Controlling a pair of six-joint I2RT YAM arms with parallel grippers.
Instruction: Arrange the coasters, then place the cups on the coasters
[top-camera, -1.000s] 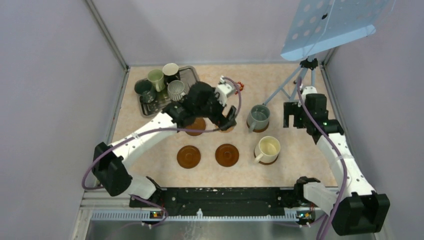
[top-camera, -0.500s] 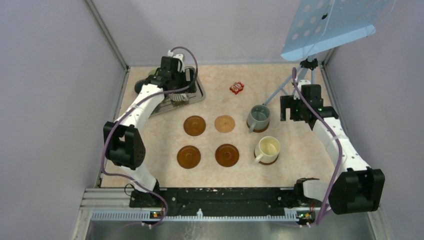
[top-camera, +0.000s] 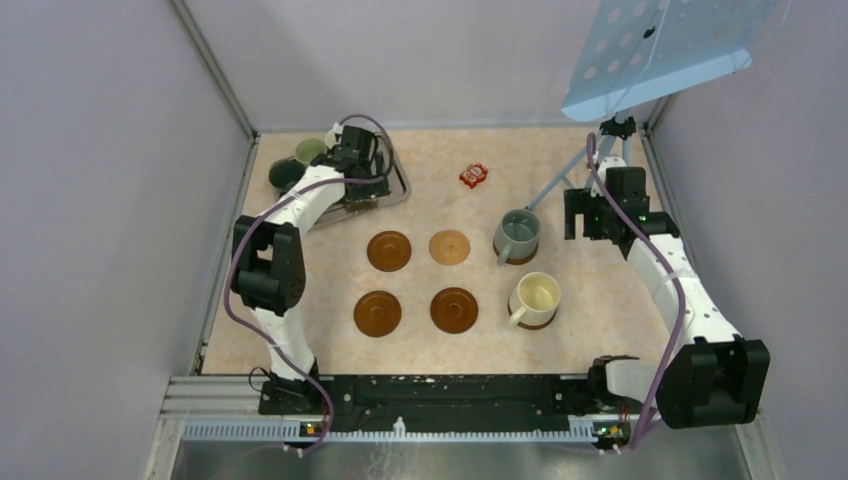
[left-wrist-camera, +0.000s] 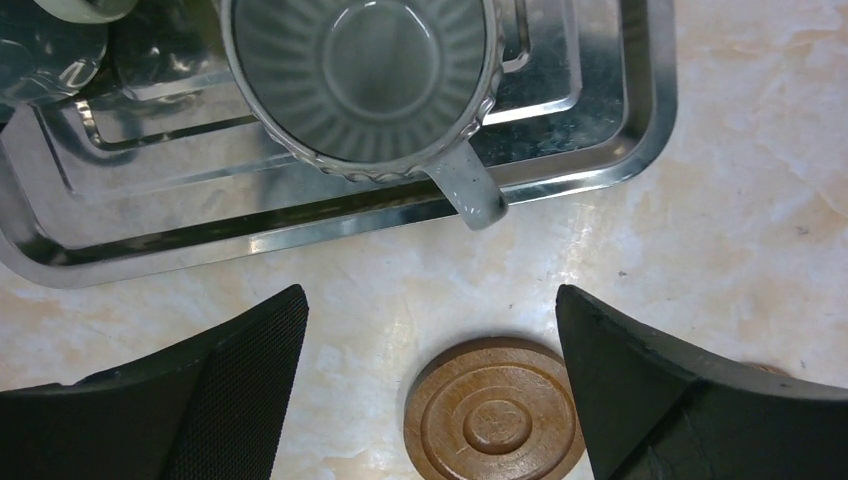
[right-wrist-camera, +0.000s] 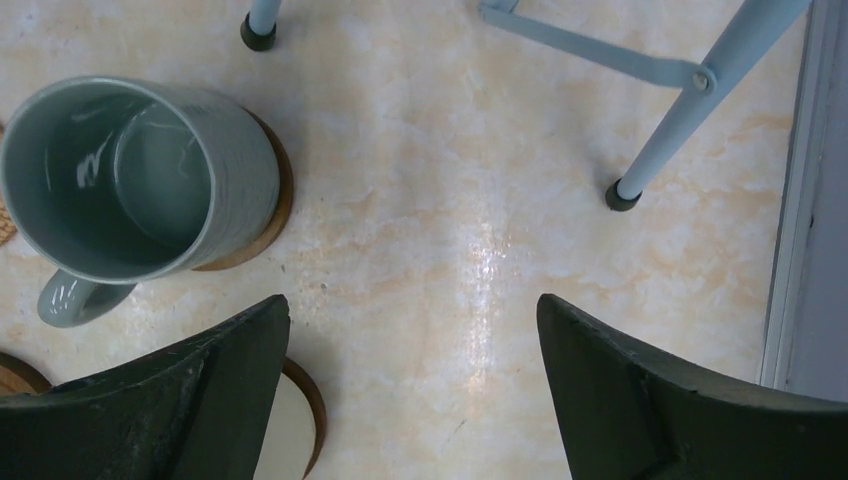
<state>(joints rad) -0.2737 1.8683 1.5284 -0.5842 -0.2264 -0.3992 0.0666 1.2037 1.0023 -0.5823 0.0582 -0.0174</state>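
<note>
Four bare coasters lie mid-table: dark ones (top-camera: 389, 251), (top-camera: 378, 313), (top-camera: 454, 310) and a tan one (top-camera: 450, 247). A grey-blue cup (top-camera: 517, 236) and a cream cup (top-camera: 535, 298) each stand on a coaster at the right. The ribbed grey cup (left-wrist-camera: 365, 80) stands in the metal tray (left-wrist-camera: 640, 150), with a dark cup (top-camera: 285, 175) and a pale green cup (top-camera: 310, 150) behind it. My left gripper (top-camera: 362, 185) hangs open over the tray's near edge (left-wrist-camera: 430, 300), behind a dark coaster (left-wrist-camera: 495, 425). My right gripper (top-camera: 580, 215) is open and empty (right-wrist-camera: 412, 305), right of the grey-blue cup (right-wrist-camera: 130, 180).
A small red packet (top-camera: 473, 176) lies at the back centre. A pale blue tripod stand (top-camera: 600, 160) carrying a perforated panel (top-camera: 670, 50) occupies the back right corner; its feet (right-wrist-camera: 622, 195) are close to my right gripper. Walls enclose the table on the left, back and right.
My left arm swung from over the back coasters to the tray at the back left. The right gripper drew slightly back from the grey-blue cup.
</note>
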